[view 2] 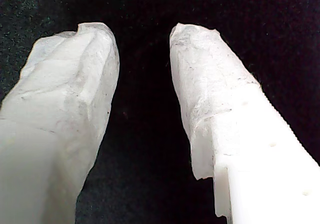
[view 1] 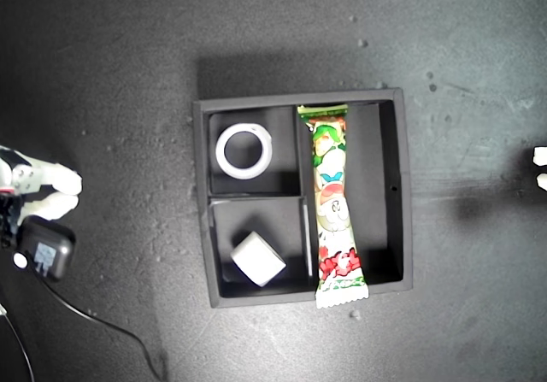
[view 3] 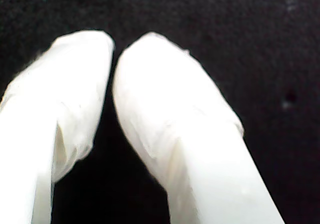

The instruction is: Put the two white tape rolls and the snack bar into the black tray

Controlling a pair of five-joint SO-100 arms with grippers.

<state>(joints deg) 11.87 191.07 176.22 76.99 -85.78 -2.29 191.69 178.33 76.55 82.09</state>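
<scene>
3 items in tray [view 1: 389, 185], grippers prob. clear.

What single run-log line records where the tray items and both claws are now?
flat tape roll: small compartment | thick tape roll: other small compartment | snack bar: long compartment, end over black tray wall | first claw: open, empty | second claw: shut, empty

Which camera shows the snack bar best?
The exterior view: the snack bar lies full-length in the black tray's long compartment, its lower end overhanging the wall. Both wrist views show only white pincer fingers over dark surface, no bar.
</scene>
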